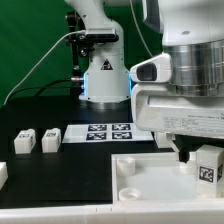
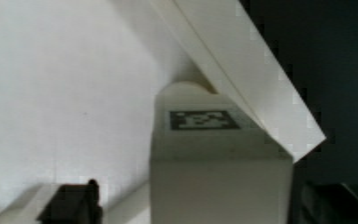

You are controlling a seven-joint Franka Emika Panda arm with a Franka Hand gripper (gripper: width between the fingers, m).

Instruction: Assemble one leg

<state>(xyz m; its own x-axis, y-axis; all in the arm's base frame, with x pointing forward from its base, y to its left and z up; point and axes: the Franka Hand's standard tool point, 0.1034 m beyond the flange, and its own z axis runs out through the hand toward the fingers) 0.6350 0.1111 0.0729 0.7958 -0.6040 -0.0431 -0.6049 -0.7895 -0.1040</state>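
Observation:
One leg (image 1: 208, 167), a small white block with a black-and-white tag, stands upright at the right end of the large white tray-like piece (image 1: 150, 185). My gripper (image 1: 197, 158) is down over it. In the wrist view the leg (image 2: 220, 160) sits between my dark fingers (image 2: 69, 203), close against one finger. A strip of the white tray piece (image 2: 69, 100) shows between the leg and the other finger. The jaws stand open around the leg. Two more legs (image 1: 25, 142) (image 1: 50, 139) lie at the exterior view's left, and another (image 1: 3, 172) lies at its left edge.
The marker board (image 1: 110, 132) lies flat on the dark table behind the tray piece. The robot's base (image 1: 103, 75) stands at the back with a cable running off to the exterior view's left. The tray piece's raised edge (image 2: 247, 70) runs diagonally through the wrist view.

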